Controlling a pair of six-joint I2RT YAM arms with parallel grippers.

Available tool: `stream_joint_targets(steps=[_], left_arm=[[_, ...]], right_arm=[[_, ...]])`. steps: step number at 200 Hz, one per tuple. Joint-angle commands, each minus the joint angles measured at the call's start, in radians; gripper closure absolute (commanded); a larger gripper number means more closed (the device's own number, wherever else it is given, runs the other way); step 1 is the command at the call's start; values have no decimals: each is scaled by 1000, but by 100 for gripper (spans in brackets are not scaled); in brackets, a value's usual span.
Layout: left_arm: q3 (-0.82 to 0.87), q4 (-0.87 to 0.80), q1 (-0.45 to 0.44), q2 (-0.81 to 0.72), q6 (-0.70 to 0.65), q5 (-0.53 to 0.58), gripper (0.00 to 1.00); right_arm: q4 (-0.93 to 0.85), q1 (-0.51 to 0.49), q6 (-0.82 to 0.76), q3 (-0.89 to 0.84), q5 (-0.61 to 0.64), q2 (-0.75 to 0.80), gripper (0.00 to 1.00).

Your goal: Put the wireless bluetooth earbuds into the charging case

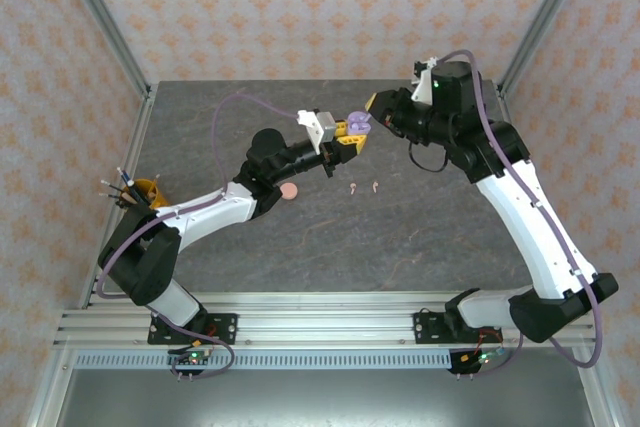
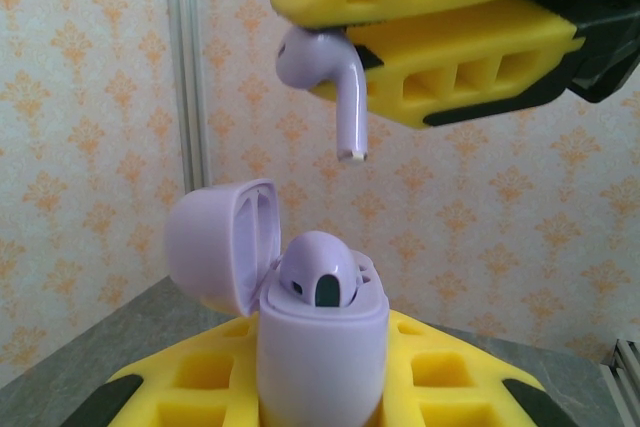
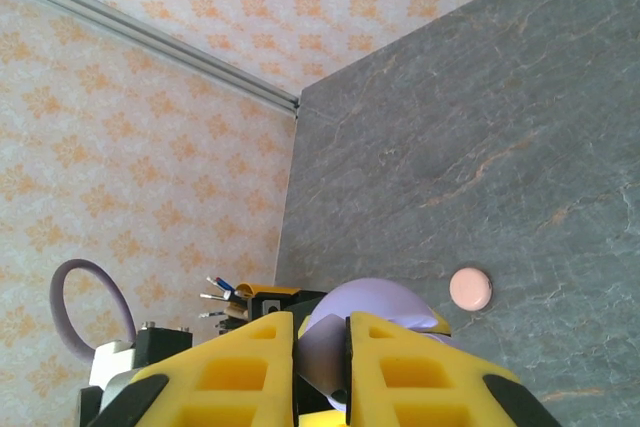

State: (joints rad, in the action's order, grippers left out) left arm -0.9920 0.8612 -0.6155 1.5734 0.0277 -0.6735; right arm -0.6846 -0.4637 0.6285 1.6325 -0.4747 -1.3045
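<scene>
While the left gripper (image 1: 346,133) stood clamped on the lilac charging case (image 2: 322,347) above the far half of the worktop (image 1: 450,247), near its middle, the right gripper (image 3: 318,339) hung just over it, fingers pinched together on the head of a lilac earbud (image 2: 322,62); the lid (image 2: 215,242) of the case stood thrown back on its hinge, and a second lilac earbud (image 2: 318,272) sat in one well; the held bud's stem pointed down, its long axis close to upright and only slightly tilted, the tip above the open mouth and apart from it; the free well seemed to lie beside the seated bud, on the side away from the lid, so the coming move likely called for a short descent along the stem's own line, the right arm being the one to travel; a tilt might catch the stem on the rim; two pink earbuds (image 1: 354,187) lay loose near the worktop's centre, a pink case (image 1: 289,191) beside them toward the left edge.
</scene>
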Motion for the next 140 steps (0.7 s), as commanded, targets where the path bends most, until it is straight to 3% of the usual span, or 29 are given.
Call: stream_joint_targets(steps=[1, 140], left_arm=[[-43, 6, -7, -1, -15, -15, 100], [-40, 5, -7, -11, -18, -9, 100]], right_arm=[[38, 3, 14, -22, -28, 4, 83], [13, 3, -10, -52, -26, 3, 83]])
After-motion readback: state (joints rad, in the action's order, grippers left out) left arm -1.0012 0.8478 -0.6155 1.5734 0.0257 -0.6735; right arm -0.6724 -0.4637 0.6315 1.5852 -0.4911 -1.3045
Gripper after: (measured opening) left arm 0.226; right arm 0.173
